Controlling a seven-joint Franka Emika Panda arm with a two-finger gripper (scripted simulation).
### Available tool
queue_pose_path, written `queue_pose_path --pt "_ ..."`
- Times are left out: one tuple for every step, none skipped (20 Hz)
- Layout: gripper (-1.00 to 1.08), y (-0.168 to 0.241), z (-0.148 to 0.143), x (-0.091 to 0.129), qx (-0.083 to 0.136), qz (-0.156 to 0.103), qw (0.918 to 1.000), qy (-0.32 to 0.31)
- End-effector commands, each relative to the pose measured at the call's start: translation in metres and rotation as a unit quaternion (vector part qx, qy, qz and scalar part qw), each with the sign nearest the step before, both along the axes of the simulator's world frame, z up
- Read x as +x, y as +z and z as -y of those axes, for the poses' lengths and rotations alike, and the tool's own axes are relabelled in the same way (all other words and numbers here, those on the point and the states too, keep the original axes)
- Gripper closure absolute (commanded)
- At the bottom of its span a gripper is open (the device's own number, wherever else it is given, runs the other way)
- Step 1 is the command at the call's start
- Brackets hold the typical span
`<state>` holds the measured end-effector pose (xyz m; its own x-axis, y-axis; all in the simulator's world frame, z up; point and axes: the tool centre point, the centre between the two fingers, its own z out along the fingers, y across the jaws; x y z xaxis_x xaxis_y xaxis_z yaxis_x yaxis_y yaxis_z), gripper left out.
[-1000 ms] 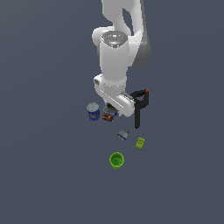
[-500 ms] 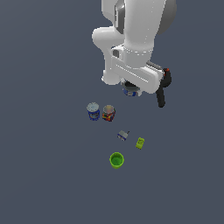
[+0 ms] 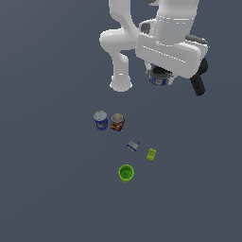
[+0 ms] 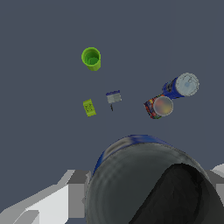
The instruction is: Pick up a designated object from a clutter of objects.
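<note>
The arm is holding the short blue can (image 3: pixel 159 78) well above the floor, tucked under the white wrist housing near the top of the exterior view. The gripper (image 3: pixel 160 75) is sitting clamped on this can, its jaws closed against the blue sides. In the wrist view the can (image 4: pixel 148 183) is filling the near field, its silvery-grey top facing the camera, with a grey finger (image 4: pixel 75 194) pressing its edge. A black clamp (image 3: pixel 198 75) is showing at the exterior view's right of the wrist housing; whether it is touching anything cannot be told.

Lying on the grey floor (image 3: pixel 47 189), well apart from the lifted can, are five items. A taller blue can (image 3: pixel 100 120) with a pale lid is standing just beside a multicoloured can (image 3: pixel 117 122). Nearer the viewer, a small grey-and-blue block (image 3: pixel 133 146) is resting near a small yellow-green block (image 3: pixel 151 154). A green cup (image 3: pixel 125 173) is standing upright, open end up, nearest the viewer.
</note>
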<state>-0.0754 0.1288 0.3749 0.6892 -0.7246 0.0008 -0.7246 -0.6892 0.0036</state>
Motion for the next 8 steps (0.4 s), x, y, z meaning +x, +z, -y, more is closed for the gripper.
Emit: queue_pose_path --pt "1.08 0.013 -0.008 -0.002 0.001 0.001 1.0000 0.000" --pt "1.08 0.016 -0.011 -0.002 0.001 0.001 1.0000 0.000" --pt "1.08 0.018 -0.013 -0.002 0.001 0.001 1.0000 0.000" --pt "1.08 0.021 -0.014 -0.003 0.001 0.001 1.0000 0.000" --pt "1.08 0.022 -0.016 -0.003 0.001 0.001 1.0000 0.000" --pt "1.08 0.023 -0.017 -0.003 0.001 0.001 1.0000 0.000" --pt "1.08 0.024 -0.017 -0.003 0.001 0.001 1.0000 0.000" --pt "1.08 0.024 -0.017 -0.003 0.001 0.001 1.0000 0.000"
